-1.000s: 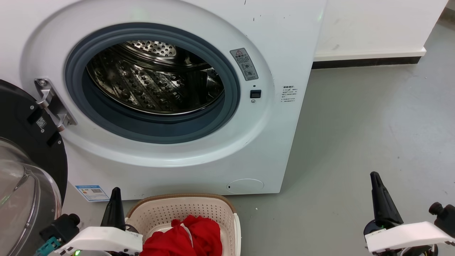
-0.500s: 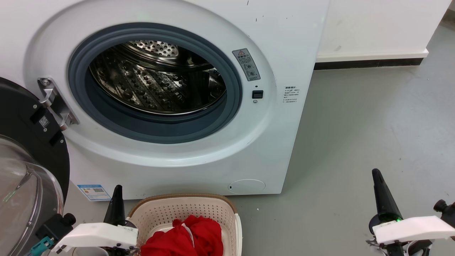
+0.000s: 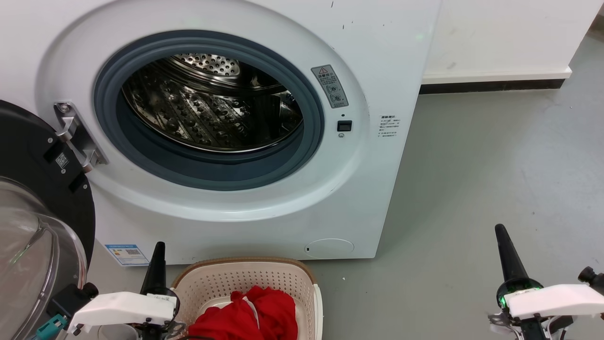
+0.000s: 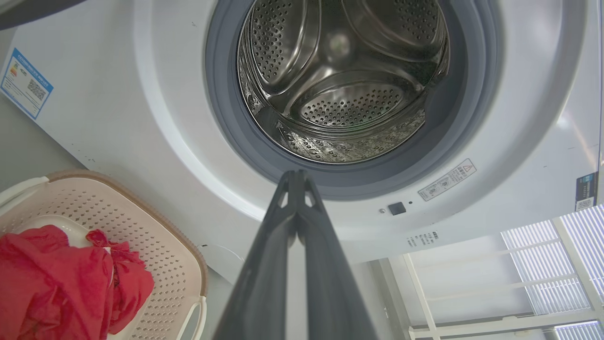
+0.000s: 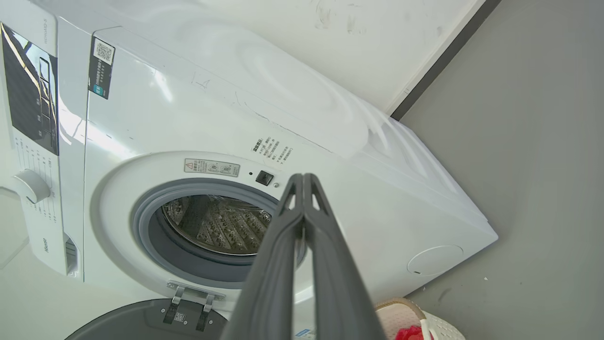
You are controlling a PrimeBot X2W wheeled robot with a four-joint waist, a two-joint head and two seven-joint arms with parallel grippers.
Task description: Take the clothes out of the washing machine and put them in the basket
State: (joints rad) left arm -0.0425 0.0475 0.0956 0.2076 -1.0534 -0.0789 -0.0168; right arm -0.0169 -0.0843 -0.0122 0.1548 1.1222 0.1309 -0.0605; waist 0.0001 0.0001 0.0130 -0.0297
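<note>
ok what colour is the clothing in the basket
Red. The garment lies bunched in the cream basket; the left wrist view shows it best.

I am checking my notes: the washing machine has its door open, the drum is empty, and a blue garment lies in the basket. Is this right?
Not quite. The garment in the basket is red, not blue; the head view shows it. The washing machine does have its door open and its drum empty.
</note>
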